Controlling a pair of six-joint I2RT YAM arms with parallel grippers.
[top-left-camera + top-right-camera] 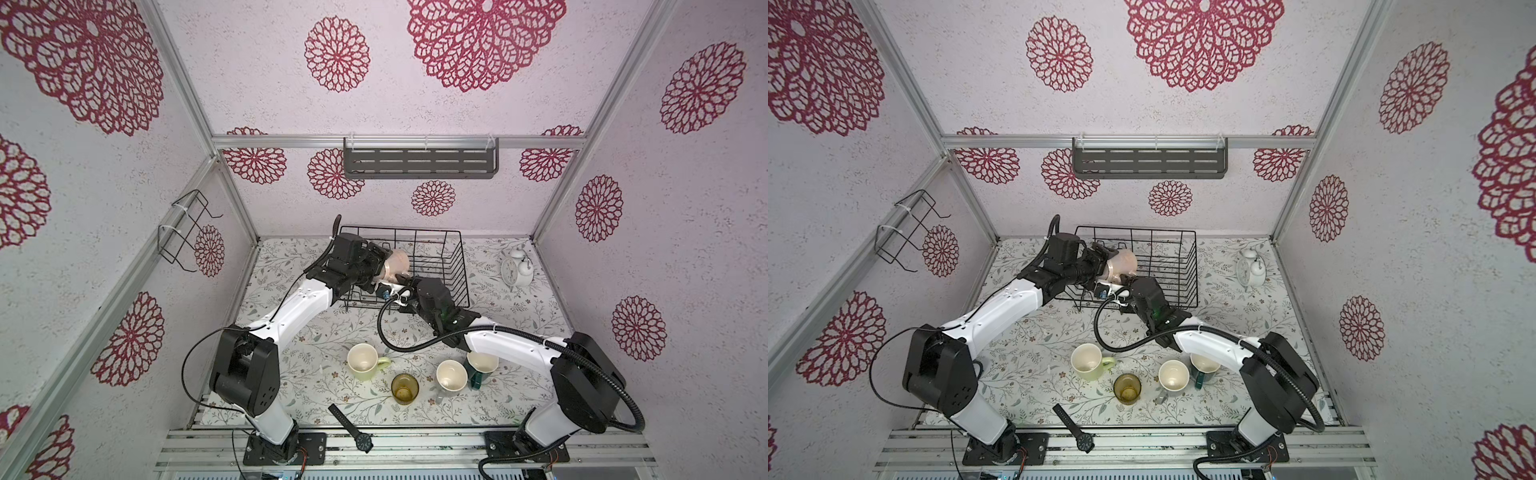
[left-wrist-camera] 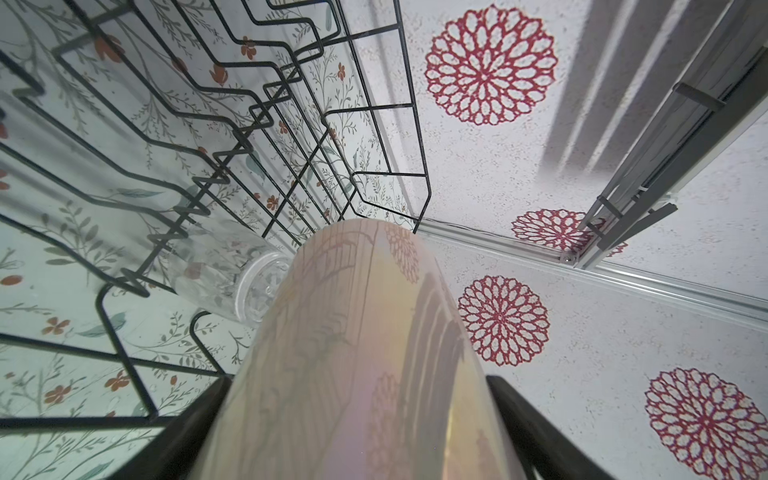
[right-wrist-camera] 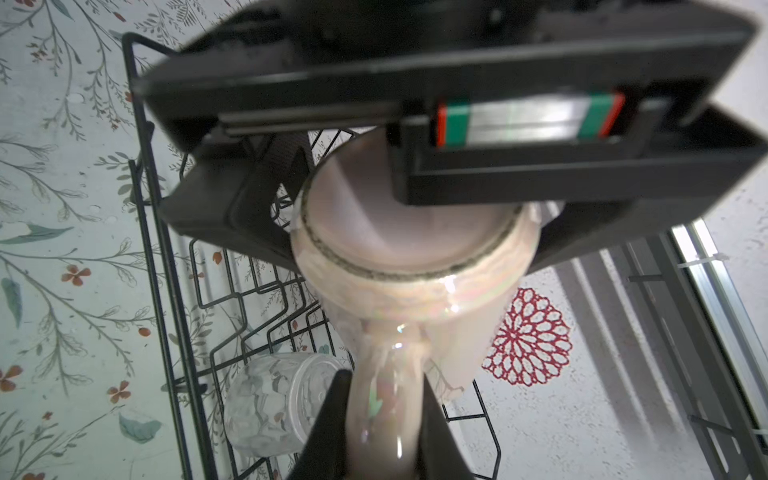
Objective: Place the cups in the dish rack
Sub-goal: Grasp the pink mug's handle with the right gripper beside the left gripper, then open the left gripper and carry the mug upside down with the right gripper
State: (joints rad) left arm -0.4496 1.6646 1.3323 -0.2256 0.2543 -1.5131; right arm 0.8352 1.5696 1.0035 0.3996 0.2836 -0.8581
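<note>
The tall pink cup (image 1: pixel 397 264) (image 1: pixel 1121 264) lies tilted in the air over the near left part of the black wire dish rack (image 1: pixel 399 227) (image 1: pixel 1142 227). My left gripper (image 1: pixel 384 268) (image 2: pixel 359 382) is shut on the cup's body (image 2: pixel 357 332). My right gripper (image 1: pixel 403 284) (image 3: pixel 386 386) is shut on its handle (image 3: pixel 386 365). A small clear glass (image 2: pixel 232 282) (image 3: pixel 274 399) stands upside down inside the rack. On the table in front stand a yellow-green mug (image 1: pixel 363 361), an amber tumbler (image 1: pixel 404 388), a grey mug (image 1: pixel 451 375) and a dark teal mug (image 1: pixel 482 365).
A white alarm clock (image 1: pixel 515 268) stands right of the rack. A black wristwatch (image 1: pixel 351 428) lies at the table's front edge. A dark slotted shelf (image 1: pixel 419 160) hangs on the back wall and a small wire holder (image 1: pixel 187 228) on the left wall.
</note>
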